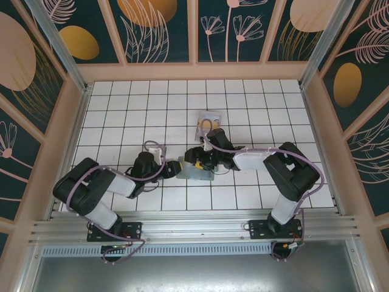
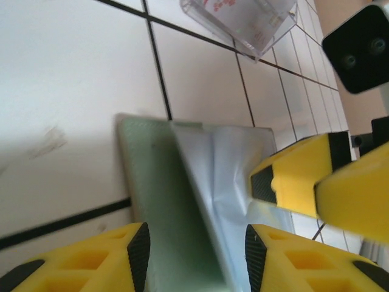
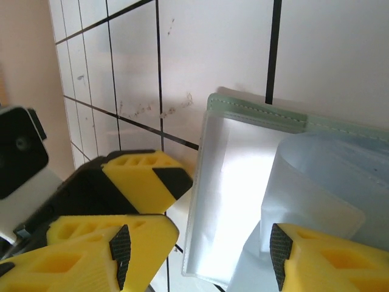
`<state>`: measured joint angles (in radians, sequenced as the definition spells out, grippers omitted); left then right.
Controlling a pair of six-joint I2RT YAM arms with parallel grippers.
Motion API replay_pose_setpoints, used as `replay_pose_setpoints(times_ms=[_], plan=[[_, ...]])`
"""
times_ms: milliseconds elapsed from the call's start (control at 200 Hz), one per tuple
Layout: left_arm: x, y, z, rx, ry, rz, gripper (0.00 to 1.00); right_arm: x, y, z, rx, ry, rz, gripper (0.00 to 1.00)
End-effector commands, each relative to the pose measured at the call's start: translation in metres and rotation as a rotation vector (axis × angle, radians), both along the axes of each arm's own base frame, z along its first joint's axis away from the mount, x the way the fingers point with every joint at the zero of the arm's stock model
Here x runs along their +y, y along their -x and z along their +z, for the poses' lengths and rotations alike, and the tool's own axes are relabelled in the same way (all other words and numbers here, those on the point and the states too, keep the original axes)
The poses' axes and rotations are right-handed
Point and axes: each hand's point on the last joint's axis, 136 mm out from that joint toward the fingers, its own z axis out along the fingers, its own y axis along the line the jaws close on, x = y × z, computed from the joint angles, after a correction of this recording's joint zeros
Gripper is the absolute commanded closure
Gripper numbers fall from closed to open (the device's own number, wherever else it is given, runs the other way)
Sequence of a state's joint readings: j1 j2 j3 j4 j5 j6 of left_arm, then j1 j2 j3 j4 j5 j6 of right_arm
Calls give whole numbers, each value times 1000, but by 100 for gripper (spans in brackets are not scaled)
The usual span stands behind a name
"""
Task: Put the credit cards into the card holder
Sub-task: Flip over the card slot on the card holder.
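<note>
At the card holder [image 1: 199, 174], open but seemingly unfilled, left gripper [image 2: 196, 248] and right gripper [image 3: 197, 258] straddle its leaves, jaws parted, grip unclear; the credit cards [image 1: 208, 125] lie just beyond it.

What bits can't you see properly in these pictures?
Cards, top view: too small to count or read.
Wallet, top view: partly under the right arm.
Clear plastic thing, left wrist view: cut off by the top edge, blurry.
Wallet, right wrist view: cut off by the right and bottom edges.

Right pincer [image 3: 199, 254] spread over the open card holder [image 3: 234, 164], apparently not gripping.
</note>
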<state>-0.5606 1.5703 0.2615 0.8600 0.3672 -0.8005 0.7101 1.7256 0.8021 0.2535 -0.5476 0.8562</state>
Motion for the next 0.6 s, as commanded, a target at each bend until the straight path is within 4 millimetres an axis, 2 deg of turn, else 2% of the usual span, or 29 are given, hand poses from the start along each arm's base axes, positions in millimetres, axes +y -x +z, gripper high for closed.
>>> replay_pose_setpoints(times_ms=[0, 195, 325, 465, 591], plan=[[26, 14, -22, 26, -121, 53, 51, 0, -2, 0, -3, -13, -9, 36], [35, 12, 8, -124, -171, 44, 52, 0, -3, -4, 8, -8, -10, 36], [31, 17, 36, -262, -202, -36, 53, 1, -4, -5, 8, -3, -6, 36], [22, 28, 49, -333, -220, -120, 54, 1, -6, -6, 12, -2, -9, 36], [8, 33, 48, -362, -276, -173, 56, 2, -6, -7, 19, -7, -12, 35]])
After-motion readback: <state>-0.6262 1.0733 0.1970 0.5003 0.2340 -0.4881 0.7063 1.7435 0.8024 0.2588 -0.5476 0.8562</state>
